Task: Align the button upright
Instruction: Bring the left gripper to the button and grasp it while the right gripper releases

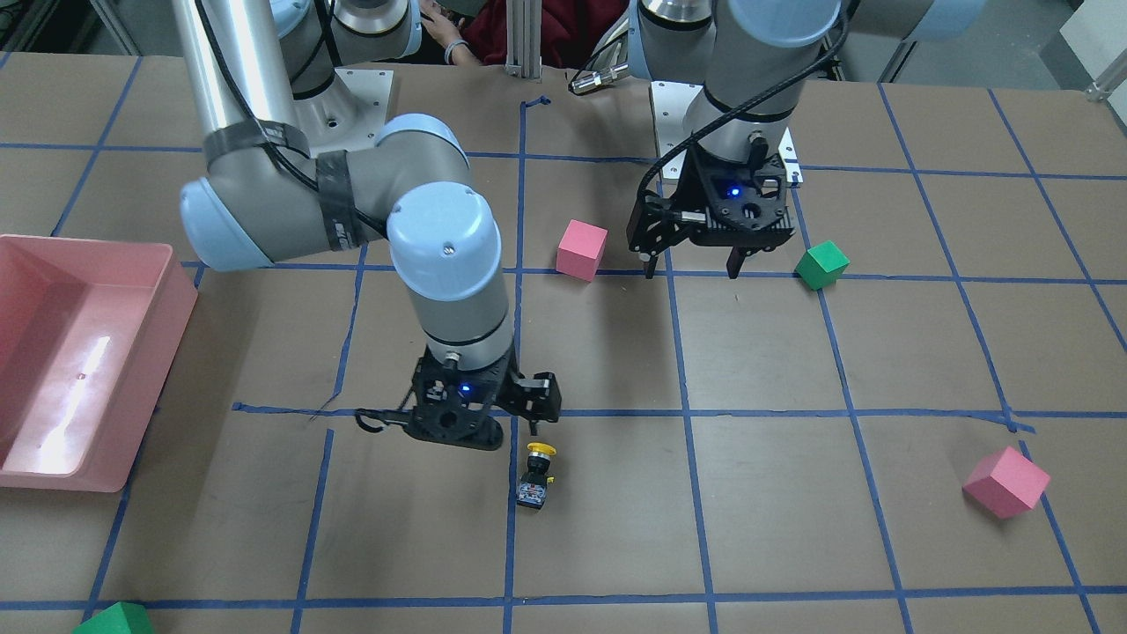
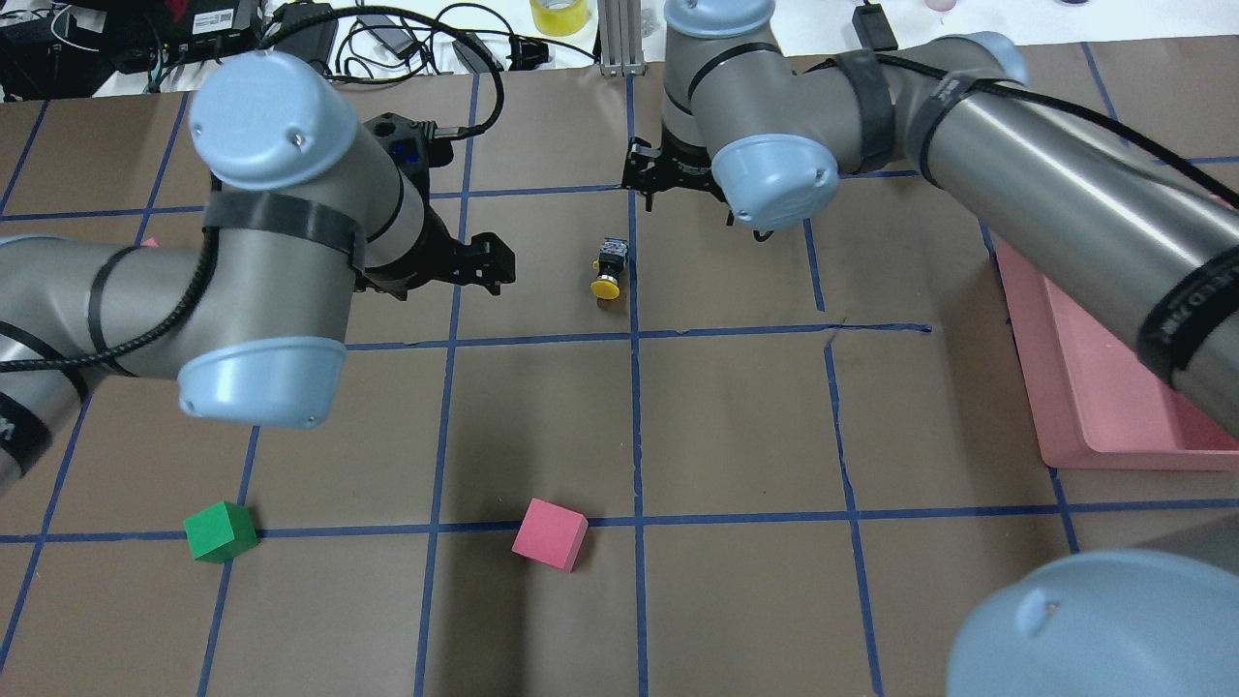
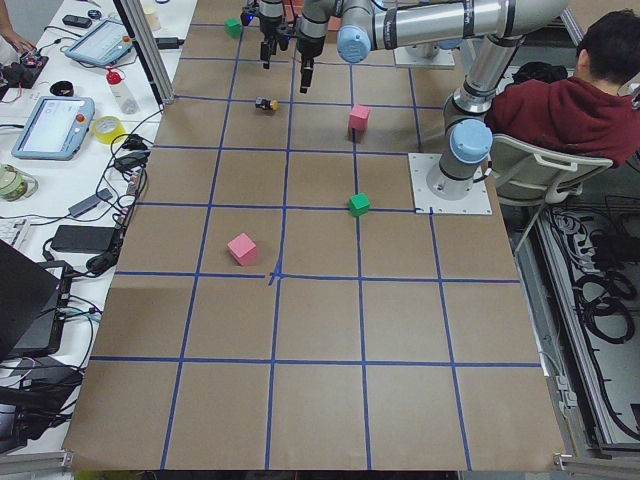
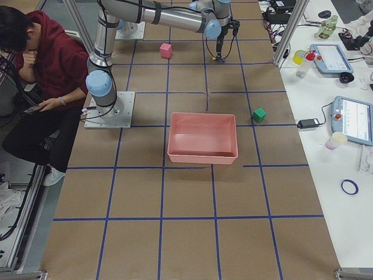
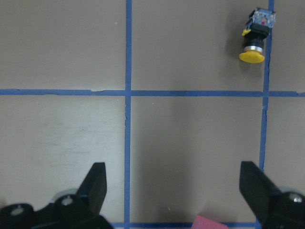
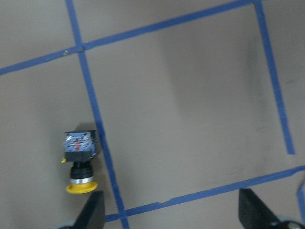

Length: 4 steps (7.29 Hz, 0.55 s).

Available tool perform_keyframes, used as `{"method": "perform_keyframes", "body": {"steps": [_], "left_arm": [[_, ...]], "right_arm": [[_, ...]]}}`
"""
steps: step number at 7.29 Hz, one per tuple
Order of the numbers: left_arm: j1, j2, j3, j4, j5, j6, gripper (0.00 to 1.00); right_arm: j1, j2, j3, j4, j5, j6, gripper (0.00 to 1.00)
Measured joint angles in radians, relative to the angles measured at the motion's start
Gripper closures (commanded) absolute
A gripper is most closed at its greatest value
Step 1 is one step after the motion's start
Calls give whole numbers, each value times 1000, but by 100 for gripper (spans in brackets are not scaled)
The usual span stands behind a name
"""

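Lying sideways beside tape line [image 1: 510, 546] — button [image 1: 536, 476]

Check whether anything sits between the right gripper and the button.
Nothing visible does. The button lies on its side on the bare table, beside a blue tape line, close to the open right gripper. The nearest pink cube sits well off that path.

No wording can be read for certain. Pale printing runs along a black strap [image 2: 1189, 312] on the right arm [image 2: 1045, 145], too blurred to make out. A white sticker [image 2: 215, 17] at the overhead view's top left is too small to read.
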<state>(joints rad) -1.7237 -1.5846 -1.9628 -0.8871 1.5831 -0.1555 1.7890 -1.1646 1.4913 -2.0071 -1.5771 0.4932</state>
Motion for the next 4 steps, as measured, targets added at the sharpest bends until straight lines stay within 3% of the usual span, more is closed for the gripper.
{"method": "perform_keyframes", "body": {"steps": [2, 4], "left_arm": [[-21, -68, -87, 279, 0, -15, 0], [-59, -166, -109, 480, 0, -39, 0]], "right_arm": [[-81, -146, 21, 191, 31, -9, 0], [-96, -214, 24, 290, 44, -18, 0]]}}
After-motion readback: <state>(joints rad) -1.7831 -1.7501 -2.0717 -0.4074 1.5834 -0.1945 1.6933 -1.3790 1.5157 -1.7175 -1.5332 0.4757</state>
